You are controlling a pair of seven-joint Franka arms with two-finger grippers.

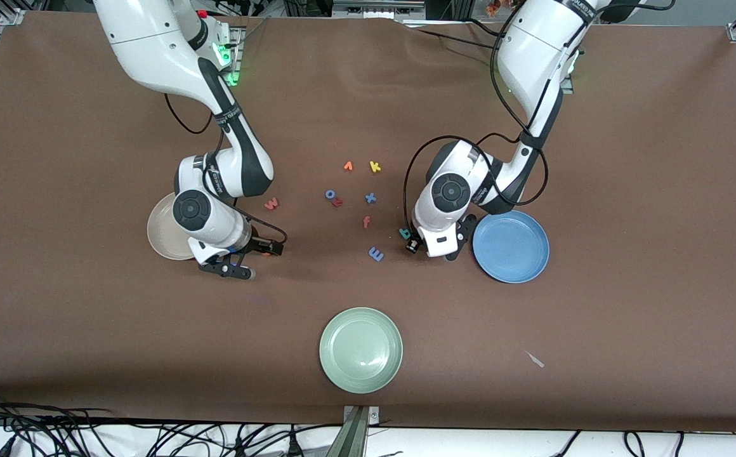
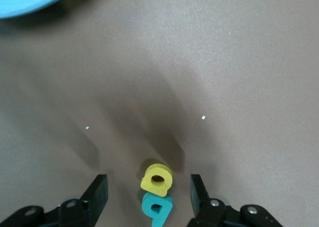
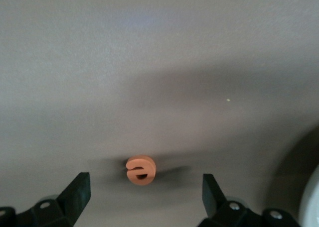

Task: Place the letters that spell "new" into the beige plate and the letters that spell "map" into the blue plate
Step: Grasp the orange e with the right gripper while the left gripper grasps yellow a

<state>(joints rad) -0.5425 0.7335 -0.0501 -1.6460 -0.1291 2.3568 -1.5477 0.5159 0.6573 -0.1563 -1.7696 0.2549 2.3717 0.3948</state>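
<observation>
**Both grippers low over letters, nothing lifted**

The right gripper (image 3: 142, 189) sits low beside the beige plate (image 1: 162, 233), fingers spread wide with the orange e (image 3: 140, 170) lying on the table between them, untouched. The left gripper (image 2: 148, 194) is down just beside the blue plate (image 1: 511, 246), its fingers (image 2: 98, 189) apart on either side of the yellow a (image 2: 156, 179) and the teal p (image 2: 157, 208), which touch each other; neither finger is on a letter. The red-pink w (image 1: 271, 204) lies on the cloth near the right arm. The blue m (image 1: 375, 254) rests nearer the front camera than the loose cluster of letters mid-table. The pale green plate (image 1: 361, 350) sits nearest the front camera.
</observation>
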